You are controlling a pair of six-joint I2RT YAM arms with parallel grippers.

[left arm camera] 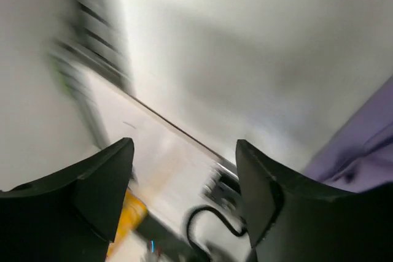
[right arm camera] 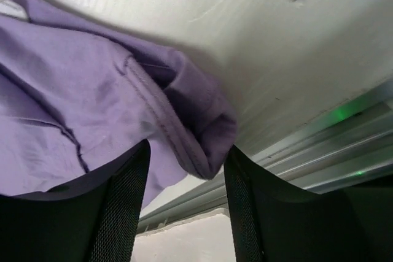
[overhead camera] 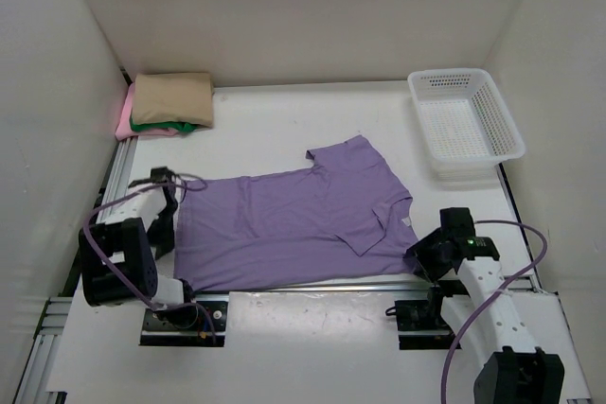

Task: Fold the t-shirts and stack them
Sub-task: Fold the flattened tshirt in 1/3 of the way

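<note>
Four t-shirts, two pincers, one basket. At the table's (overhead camera: pixel 284 125) ten o'clock three shirts sit folded and stacked: tan t-shirt (overhead camera: pixel 173 96) over dark green t-shirt (overhead camera: pixel 167 127) over pink t-shirt (overhead camera: pixel 124 121). The left pincer (left arm camera: pixel 184 146) gapes empty, with the flat lavender t-shirt (overhead camera: pixel 284 224) just beside it at three o'clock. The right pincer (right arm camera: pixel 187 151) is spread too, that shirt's bunched shoulder loose between its fingers. The basket (overhead camera: pixel 464 74) stands at two o'clock.

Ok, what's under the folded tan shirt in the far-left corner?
Under the tan shirt, a dark green shirt's front edge shows, and a pink shirt peeks out at the left. The rest of both is covered.
</note>
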